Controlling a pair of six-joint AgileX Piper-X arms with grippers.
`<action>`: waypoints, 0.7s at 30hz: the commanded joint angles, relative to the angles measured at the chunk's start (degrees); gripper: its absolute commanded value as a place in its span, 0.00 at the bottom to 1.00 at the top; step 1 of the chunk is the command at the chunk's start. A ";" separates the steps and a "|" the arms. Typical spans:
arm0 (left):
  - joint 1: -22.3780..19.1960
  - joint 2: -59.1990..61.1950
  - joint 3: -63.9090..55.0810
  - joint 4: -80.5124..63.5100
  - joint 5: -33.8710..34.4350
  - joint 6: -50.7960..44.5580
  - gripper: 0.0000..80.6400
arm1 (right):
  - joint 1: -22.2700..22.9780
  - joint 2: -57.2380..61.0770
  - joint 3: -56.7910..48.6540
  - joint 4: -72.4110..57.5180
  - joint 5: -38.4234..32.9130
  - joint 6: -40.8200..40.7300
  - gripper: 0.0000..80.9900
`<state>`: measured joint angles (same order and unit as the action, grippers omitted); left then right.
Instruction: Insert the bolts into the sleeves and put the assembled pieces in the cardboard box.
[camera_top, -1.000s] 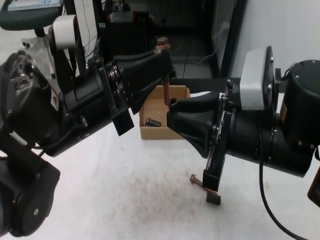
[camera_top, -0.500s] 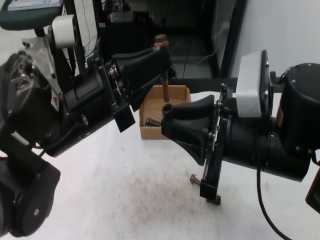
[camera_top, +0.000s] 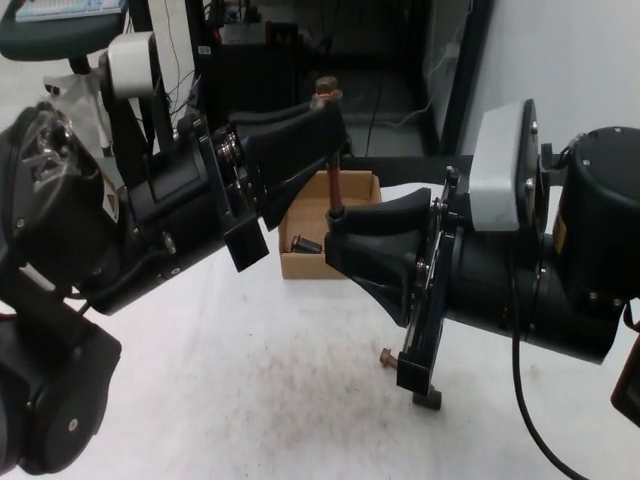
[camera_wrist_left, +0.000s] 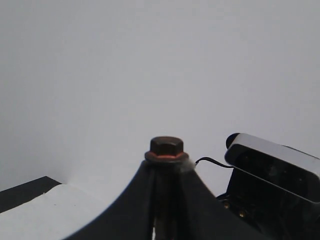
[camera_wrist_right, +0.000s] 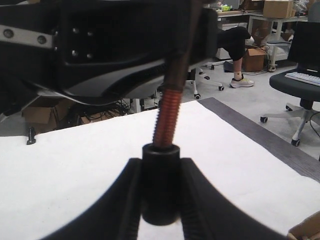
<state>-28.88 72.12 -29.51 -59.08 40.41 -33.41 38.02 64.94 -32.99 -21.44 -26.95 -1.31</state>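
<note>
**Bolt tip at sleeve mouth; insertion barely begun**

The left gripper (camera_top: 328, 112) is clamped on the bolt (camera_top: 331, 165) just under its head, hanging it upright with the thread pointing down. The right gripper (camera_top: 345, 235) is closed around the sleeve (camera_top: 337, 213), bore upward, at 6 o'clock of the bolt.

Judged purpose: one arm fixes the bore while the other lines up the shaft, so the two axes meet for a straight entry.

In the right wrist view the thread tip meets the sleeve mouth. Most of the thread is exposed, and the depth of entry cannot be told.

The bolt is coppery-brown, with a flanged hex head, a plain upper shank and a threaded lower part. The sleeve is a short black cylinder.

Both parts are held in the air above the bench (camera_top: 250, 380). The box (camera_top: 300, 265) sits beyond them, toward 12 o'clock, with one dark piece (camera_top: 303, 243) inside. A spare bolt (camera_top: 388, 357) lies on the bench at 5 o'clock of the right gripper.
</note>
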 joint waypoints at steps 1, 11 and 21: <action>-0.08 0.20 -0.42 -0.63 0.66 -0.17 0.00 | 0.11 -0.11 -0.56 -0.73 0.13 -0.39 0.01; -0.08 0.20 -0.32 1.87 0.84 -0.02 0.00 | 0.11 -0.11 -0.56 -3.50 0.13 -0.39 0.01; -0.08 0.20 -0.32 1.29 9.04 -0.02 0.08 | -0.48 -0.11 -0.56 -3.66 0.52 -0.39 0.01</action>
<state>-28.62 72.12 -29.51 -57.73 44.98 -33.20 38.13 64.94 -32.99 -23.03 -26.77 -1.31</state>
